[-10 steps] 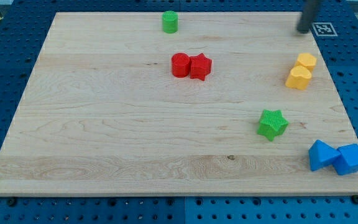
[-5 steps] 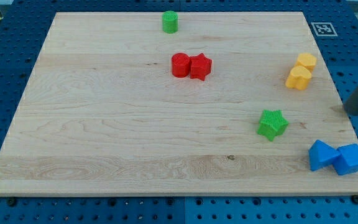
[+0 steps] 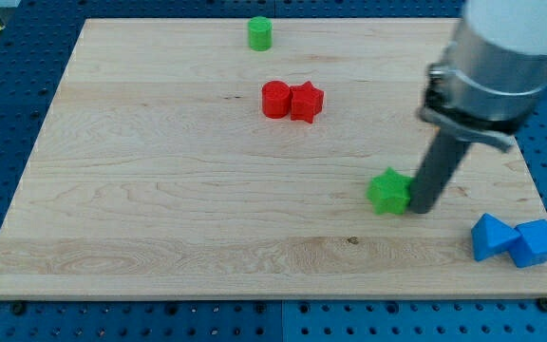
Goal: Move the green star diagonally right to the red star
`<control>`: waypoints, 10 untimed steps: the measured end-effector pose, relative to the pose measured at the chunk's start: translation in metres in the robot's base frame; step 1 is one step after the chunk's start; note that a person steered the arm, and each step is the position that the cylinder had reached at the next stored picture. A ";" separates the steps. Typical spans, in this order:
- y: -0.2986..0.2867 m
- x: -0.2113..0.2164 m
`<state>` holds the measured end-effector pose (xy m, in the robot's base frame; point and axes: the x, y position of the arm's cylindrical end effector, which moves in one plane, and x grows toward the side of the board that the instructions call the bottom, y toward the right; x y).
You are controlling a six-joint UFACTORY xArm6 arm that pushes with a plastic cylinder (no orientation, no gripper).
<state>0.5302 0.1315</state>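
The green star (image 3: pixel 387 191) lies on the wooden board (image 3: pixel 160 190), right of centre. My tip (image 3: pixel 421 208) touches the star's right side. The red star (image 3: pixel 306 101) lies toward the view's top, up and to the left of the green star, touching a red cylinder (image 3: pixel 275 99) on its left. My arm's grey body (image 3: pixel 497 57) covers the board's upper right, hiding the yellow blocks.
A green cylinder (image 3: pixel 260 33) stands near the board's top edge. Two blue blocks (image 3: pixel 513 239) lie at the board's lower right corner. A blue pegboard (image 3: pixel 8 95) surrounds the board.
My tip came from the right edge of the board to the green star's right side. The green star has slid a little to the left. The arm now covers the yellow blocks.
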 end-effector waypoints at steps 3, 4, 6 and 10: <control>-0.066 0.029; -0.075 0.020; -0.035 -0.029; -0.023 -0.130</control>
<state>0.4001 0.1090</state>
